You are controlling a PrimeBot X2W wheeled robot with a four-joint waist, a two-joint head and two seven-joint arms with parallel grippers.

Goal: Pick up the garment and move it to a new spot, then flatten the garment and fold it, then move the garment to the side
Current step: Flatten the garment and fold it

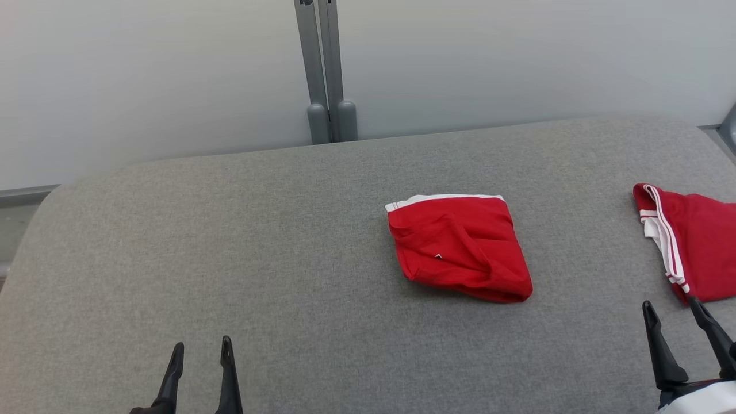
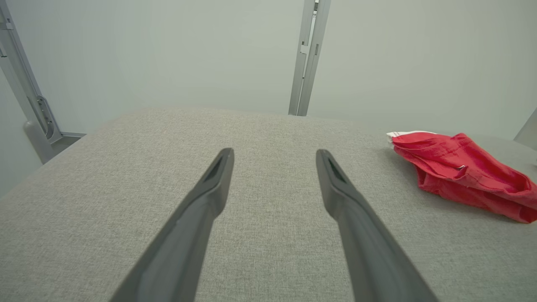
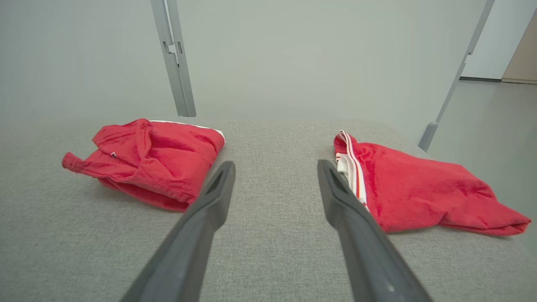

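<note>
We count two red garments on the grey table (image 1: 230,241). The folded garment (image 1: 460,247) lies near the middle, its white band toward the far wall and its long axis slanting from far left to near right. The looser striped garment (image 1: 698,241) lies at the right edge. Our left gripper (image 1: 202,343) and right gripper (image 1: 671,303) hover with jaws spread, holding nothing.

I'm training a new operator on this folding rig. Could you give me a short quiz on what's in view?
1. True or false: the left gripper holds cloth.
2. Which lies nearer the right gripper: A) the folded garment, or B) the striped garment?
3. How many garments lie on the grey table?
Key: 1 false, its fingers are open and empty; 2 B; 3 two.
</note>
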